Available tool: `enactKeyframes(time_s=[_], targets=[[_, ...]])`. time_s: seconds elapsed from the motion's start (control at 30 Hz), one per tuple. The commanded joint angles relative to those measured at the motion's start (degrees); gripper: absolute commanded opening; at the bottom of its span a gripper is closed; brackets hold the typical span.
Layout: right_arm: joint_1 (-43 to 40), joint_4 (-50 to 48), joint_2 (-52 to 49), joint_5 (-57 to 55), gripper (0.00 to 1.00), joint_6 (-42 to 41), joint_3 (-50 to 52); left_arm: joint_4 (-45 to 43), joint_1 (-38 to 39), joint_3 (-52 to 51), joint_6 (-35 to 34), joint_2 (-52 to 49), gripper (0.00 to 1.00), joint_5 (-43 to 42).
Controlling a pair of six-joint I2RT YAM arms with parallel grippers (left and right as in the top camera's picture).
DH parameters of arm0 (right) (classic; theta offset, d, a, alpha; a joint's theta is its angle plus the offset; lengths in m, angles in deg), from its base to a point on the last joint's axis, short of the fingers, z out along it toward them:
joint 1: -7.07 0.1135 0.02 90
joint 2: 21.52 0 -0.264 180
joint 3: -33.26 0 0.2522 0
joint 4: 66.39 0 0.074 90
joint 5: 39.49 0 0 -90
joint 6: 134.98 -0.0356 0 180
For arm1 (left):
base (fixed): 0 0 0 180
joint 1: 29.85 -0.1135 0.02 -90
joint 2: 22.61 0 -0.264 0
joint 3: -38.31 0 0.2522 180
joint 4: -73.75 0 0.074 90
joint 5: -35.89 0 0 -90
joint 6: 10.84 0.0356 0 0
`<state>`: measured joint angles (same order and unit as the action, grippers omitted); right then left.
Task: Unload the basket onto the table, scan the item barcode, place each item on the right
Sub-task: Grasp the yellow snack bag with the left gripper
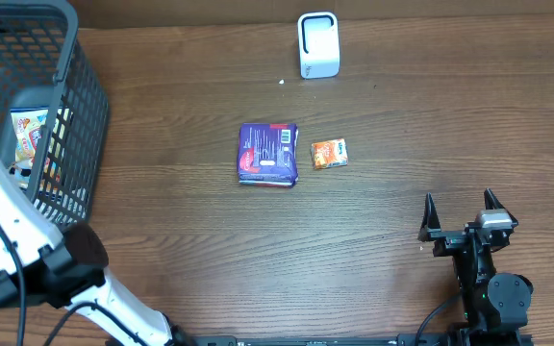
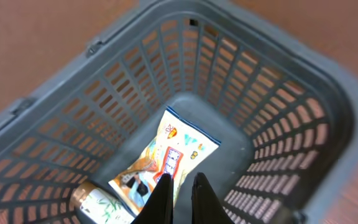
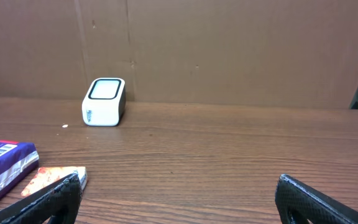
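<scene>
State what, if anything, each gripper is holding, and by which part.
Nothing is held. The left gripper is shut and empty above the basket; the right gripper stands open and empty over the table.

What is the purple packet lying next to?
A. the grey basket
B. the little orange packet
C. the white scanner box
B: in the overhead view the purple packet lies flat on the table right beside the little orange packet, far from the other things.
</scene>
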<state>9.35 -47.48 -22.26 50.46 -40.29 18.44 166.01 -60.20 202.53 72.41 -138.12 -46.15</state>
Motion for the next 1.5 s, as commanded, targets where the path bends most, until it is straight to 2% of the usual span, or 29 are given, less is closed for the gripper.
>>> enactKeyframes(time_s=[0.0,0.07,0.13,0.2,0.3,0.37,0.4,0.9,1.47], targets=[[0.0,-0.3,0.6,-0.3,1.00,-0.3,0.6,1.9,0.5,-0.5,-0.5,-1.6,0.11,-1.6],[0.0,-0.3,0.6,-0.3,1.00,-0.3,0.6,2.6,0.5,-1.3,-0.5,-2.5,0.28,-1.6],[0.0,-0.3,0.6,-0.3,1.00,-0.3,0.6,2.6,0.4,-2.2,-0.5,-4.0,0.41,-1.4],[0.0,-0.3,0.6,-0.3,1.00,-0.3,0.6,2.8,0.3,-2.3,-0.5,-5.7,0.66,-1.4],[0.0,-0.3,0.6,-0.3,1.00,-0.3,0.6,2.5,0.0,-2.3,-0.5,-9.1,0.72,-1.4],[0.0,-0.3,0.6,-0.3,1.00,-0.3,0.6,2.4,-0.2,-2.3,-0.5,-11.5,0.83,-1.4],[0.0,-0.3,0.6,-0.3,1.00,-0.3,0.6,2.4,-0.2,-2.3,-0.5,-12.7,0.85,-1.4],[0.0,-0.3,0.6,-0.3,1.00,-0.3,0.6,2.0,-0.9,-2.3,-0.5,-26.7,0.82,-1.5],[0.0,-0.3,0.6,-0.3,1.00,-0.3,0.6,4.1,-0.8,-3.2,-0.5,-35.3,0.80,-1.6]])
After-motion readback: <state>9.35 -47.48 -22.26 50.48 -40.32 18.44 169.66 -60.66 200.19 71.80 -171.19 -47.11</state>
